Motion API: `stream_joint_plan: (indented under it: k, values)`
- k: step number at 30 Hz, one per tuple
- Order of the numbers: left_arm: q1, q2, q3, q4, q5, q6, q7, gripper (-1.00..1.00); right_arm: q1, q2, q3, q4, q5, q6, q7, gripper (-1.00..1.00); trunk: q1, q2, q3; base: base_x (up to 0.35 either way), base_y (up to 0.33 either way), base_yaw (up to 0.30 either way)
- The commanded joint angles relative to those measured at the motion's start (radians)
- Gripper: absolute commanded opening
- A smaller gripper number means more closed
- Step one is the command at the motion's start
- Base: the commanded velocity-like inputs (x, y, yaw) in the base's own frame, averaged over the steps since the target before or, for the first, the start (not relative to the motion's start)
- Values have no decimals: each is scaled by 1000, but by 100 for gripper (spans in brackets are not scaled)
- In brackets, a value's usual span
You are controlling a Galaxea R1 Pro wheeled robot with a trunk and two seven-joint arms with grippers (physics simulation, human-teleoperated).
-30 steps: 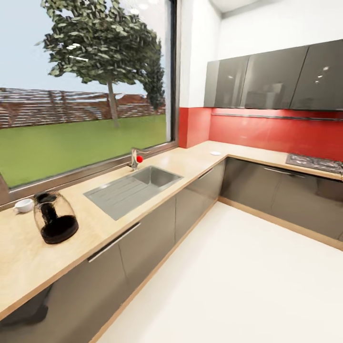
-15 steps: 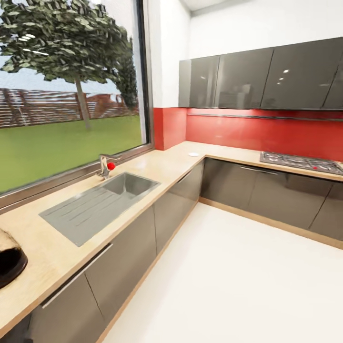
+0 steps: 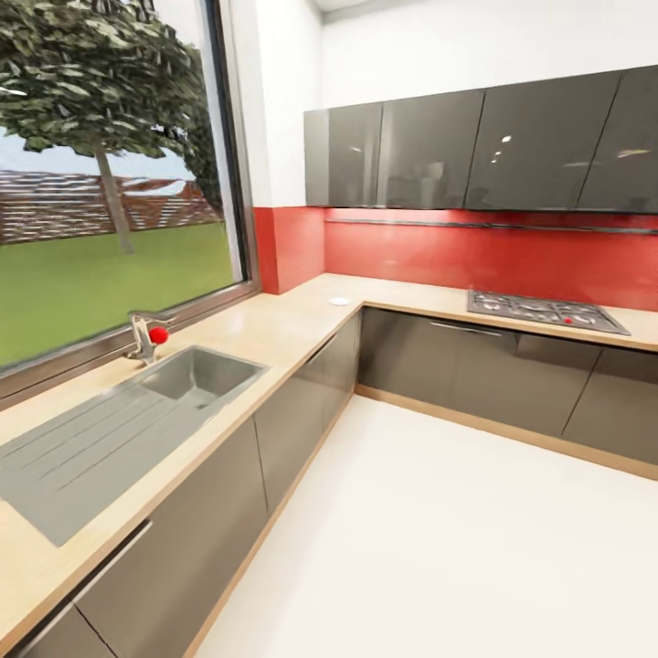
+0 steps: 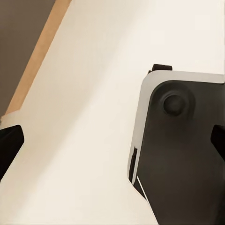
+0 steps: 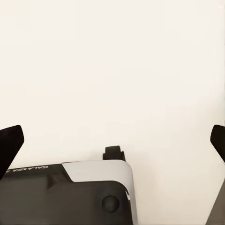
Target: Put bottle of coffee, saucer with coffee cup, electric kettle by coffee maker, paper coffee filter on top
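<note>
Step in hand: transit. I judge that I am turning through the kitchen in search of the task's things, with nothing gripped yet.

Left gripper (image 4: 112, 140): dark fingertips (image 4: 9, 143) spread wide apart, nothing between them; beneath them the pale cream floor (image 4: 84, 93) and my dark grey base plate with white rim (image 4: 183, 150).

Right gripper (image 5: 112, 140): fingertips likewise set wide, nothing held; floor and base plate beneath.

Ahead of both hands, well apart from them:
- light wood L-shaped countertop (image 3: 283, 324), glossy grey cabinet doors below.
- grey steel sink with drainboard (image 3: 119, 420), off my left hand.
- steel tap with red knob (image 3: 146, 335), behind the sink basin.
- small white round object (image 3: 339, 301) on the countertop near the corner; possibly the saucer or a paper filter, too small to tell.
- grey gas hob (image 3: 544, 311), off my right hand.
- red backsplash (image 3: 475, 251); dark glossy wall cabinets (image 3: 466, 151); large window (image 3: 100, 174) with tree and lawn.

Next move, by my judgement: go on looking for the kitchen shelf and bottle, approach, then reach with a spread hand.

Hard to make out: contents behind the cabinet doors. Sink drainboard cut off at the edge.
</note>
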Motion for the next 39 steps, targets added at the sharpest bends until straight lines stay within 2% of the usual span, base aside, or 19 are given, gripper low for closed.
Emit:
stream_joint_plan:
  k: [1, 30, 39]
  values:
    - [-1, 0, 1, 1, 10, -4, 0, 100, 0, -1, 5, -2, -9, 5, 2, 100, 1, -2, -2, 338, -99, -10]
    - [-1, -1, 1, 0, 10, -4, 0, 100, 1, 1, 7, -2, -11, 6, 1, 100, 1, -2, -2, 329, -127, -1]
    - [-1, 0, 1, 0, 10, -5, 0, 100, 2, 1, 7, -2, -10, 6, 1, 100, 1, -2, -2, 316, -170, -173]
